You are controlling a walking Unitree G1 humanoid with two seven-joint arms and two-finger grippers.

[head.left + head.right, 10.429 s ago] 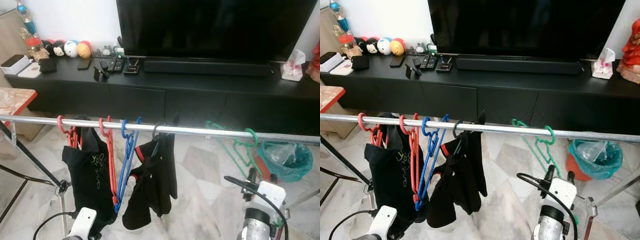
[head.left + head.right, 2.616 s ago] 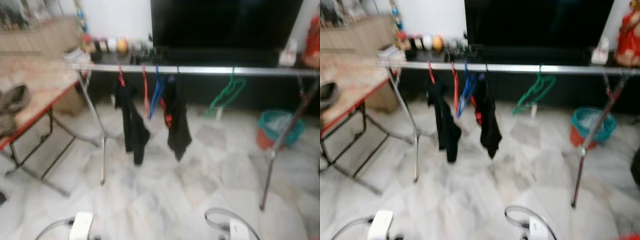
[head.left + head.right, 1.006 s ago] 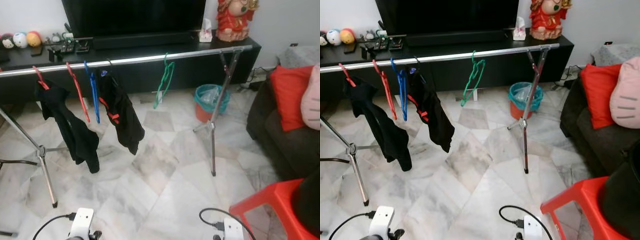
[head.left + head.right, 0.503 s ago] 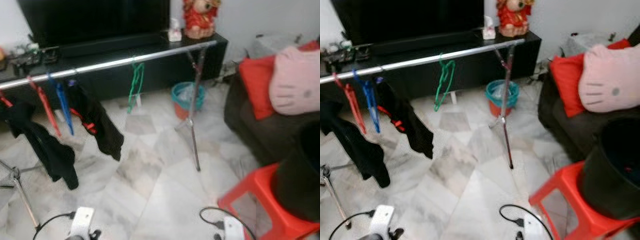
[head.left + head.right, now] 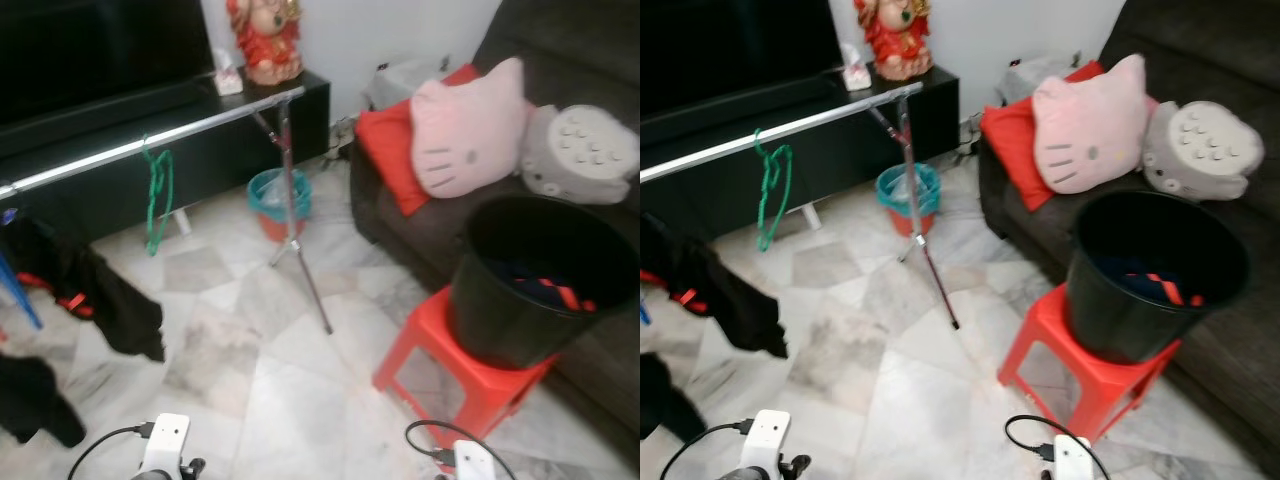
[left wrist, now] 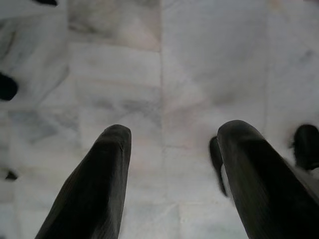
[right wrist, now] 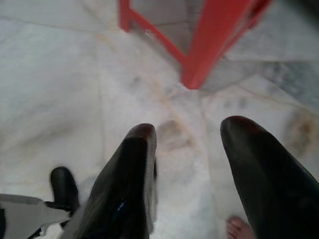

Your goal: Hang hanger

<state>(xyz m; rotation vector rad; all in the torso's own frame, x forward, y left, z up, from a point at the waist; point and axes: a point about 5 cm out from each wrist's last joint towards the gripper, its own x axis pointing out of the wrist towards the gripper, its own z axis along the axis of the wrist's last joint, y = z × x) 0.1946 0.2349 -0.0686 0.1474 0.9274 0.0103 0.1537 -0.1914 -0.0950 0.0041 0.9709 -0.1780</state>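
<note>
**Turning to the bucket for the next garment**

At about two o'clock in the head view, a black bucket [image 5: 545,280] sits on a red stool [image 5: 455,365] just in front of the dark sofa [image 5: 560,60]. Inside it lies dark blue clothing, red parts showing against the dark wall. That is where the task's next thing waits; a green hanger [image 5: 156,195] already hangs on the clothes rail [image 5: 140,148] at ten o'clock, with black garments [image 5: 90,290] further along at nine o'clock.

Both arms hang low at six o'clock, neither at work. The left pincer [image 6: 169,164] is spread and empty over marble floor [image 5: 270,370]. The right pincer [image 7: 192,164] is likewise spread and empty, with a leg of the stool just ahead of it.

The step in hand looks like the approach to the bucket. To do it well, I would close in squarely on the stool, stop short of touching it, and reach the right pincer down over the rim, taking one garment by a clear fold or its edge so the others do not lift with it.

Around: a pink cat cushion [image 5: 465,130], a red cushion [image 5: 385,150] and a grey plush [image 5: 580,150] on the sofa, and a teal bin [image 5: 278,200] beside the rail's leg [image 5: 300,260]. That splayed leg stands in the way of the walk back and could catch a foot. A person's bare toes [image 7: 239,228] show on the floor near the right pincer, so movement there wants care.
</note>
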